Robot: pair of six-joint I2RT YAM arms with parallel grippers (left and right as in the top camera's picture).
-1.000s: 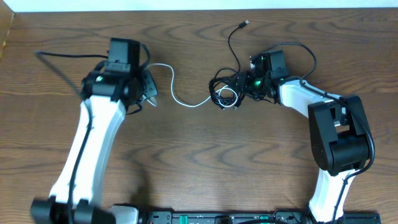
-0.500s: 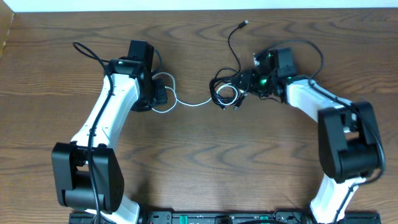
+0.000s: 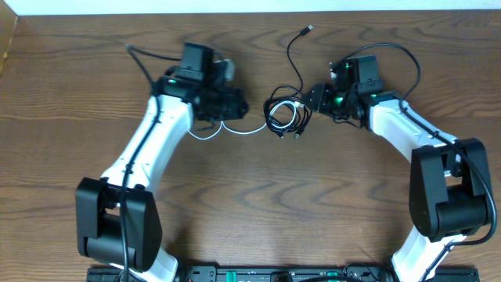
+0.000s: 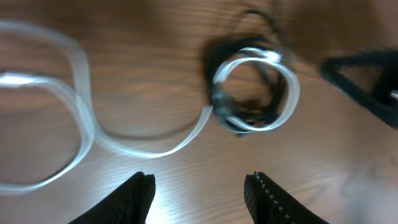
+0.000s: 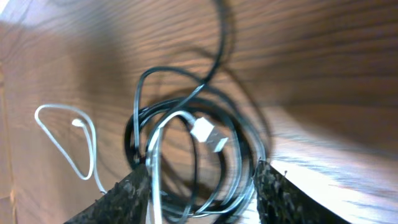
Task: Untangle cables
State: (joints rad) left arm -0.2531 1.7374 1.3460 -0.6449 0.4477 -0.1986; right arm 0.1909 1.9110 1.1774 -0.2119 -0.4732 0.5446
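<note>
The white cable (image 3: 235, 131) runs from a loose loop under my left arm into a tangled coil (image 3: 283, 116) with the black cable (image 3: 291, 59), whose plug end lies further back. My left gripper (image 3: 239, 106) is open and empty, hovering just left of the coil. In the left wrist view its fingers (image 4: 202, 198) are spread over bare wood, with the white loop (image 4: 81, 124) and the coil (image 4: 255, 90) ahead. My right gripper (image 3: 311, 100) is open at the coil's right edge. In the right wrist view its fingers (image 5: 202, 196) straddle the coil (image 5: 186, 155), and a white plug (image 5: 208, 134) shows inside.
Thicker black arm wires arch over both wrists (image 3: 391, 59). The wooden table (image 3: 250, 204) stretches toward the front. The table's back edge lies near the black plug (image 3: 307, 31).
My left arm has swung right toward the coil, and the white cable's loose loop has stayed about where it was. My right gripper has shifted slightly right.
</note>
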